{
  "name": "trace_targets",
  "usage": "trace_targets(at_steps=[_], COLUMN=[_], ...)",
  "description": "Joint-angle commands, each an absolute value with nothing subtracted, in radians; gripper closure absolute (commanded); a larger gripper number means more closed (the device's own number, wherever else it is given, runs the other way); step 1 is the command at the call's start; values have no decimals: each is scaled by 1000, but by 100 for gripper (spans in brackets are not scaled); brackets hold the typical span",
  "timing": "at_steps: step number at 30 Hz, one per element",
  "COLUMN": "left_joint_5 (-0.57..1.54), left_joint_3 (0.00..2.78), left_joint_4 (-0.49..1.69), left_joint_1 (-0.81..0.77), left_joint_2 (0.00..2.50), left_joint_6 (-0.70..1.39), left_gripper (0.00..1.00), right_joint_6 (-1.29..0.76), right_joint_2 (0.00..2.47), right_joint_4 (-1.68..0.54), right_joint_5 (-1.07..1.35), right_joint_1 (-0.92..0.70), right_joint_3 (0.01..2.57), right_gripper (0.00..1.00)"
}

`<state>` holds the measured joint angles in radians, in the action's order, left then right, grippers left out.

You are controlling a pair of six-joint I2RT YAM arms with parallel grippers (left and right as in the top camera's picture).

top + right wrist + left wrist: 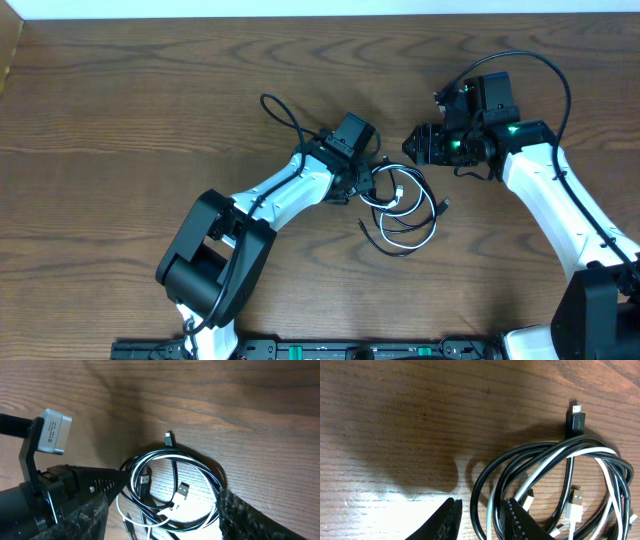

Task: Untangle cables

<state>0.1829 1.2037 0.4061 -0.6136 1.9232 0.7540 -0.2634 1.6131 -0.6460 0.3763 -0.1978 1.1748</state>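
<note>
The white cable point(399, 199) and black cable point(386, 241) lie coiled together in one tangled bundle at the table's middle. In the left wrist view, a black strand point(530, 452) and a white strand point(580, 452) loop together. A black plug point(576, 417) points away and a white USB plug point(575, 502) lies inside the loop. My left gripper point(365, 180) point(480, 502) is at the bundle's left edge, open, with a black and a white strand passing between its fingers. My right gripper point(410, 145) point(160, 496) hovers just behind the bundle, open wide, its fingers framing the coils point(175, 485).
The left arm's own thicker black wire point(280, 115) loops over the table behind the left gripper. The right arm's wire point(545, 65) arcs above its wrist. The left gripper's camera block point(52, 430) fills the left side of the right wrist view. Bare wooden tabletop point(120, 110) surrounds the bundle.
</note>
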Motion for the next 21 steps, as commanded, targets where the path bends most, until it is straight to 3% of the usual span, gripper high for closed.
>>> trace_targets(at_steps=[1,18,21], left_joint_5=[155,143,133], left_joint_3=[1193,1193,1193], left_joint_4=[403,357,348], left_joint_1=[-614,-625,-625], left_joint_2=[1942,2020,2018], left_joint_6=[730,726,696], left_gripper=[70,81,92], right_joint_6=[-265,-265,-265], right_joint_2=[1617,1617,1617], right_joint_4=[-647,-651,-651], right_joint_5=[371,372,371], right_joint_1=[-202,-202,-202], right_joint_3=[1170,1170,1170], right_gripper=[34,34,34])
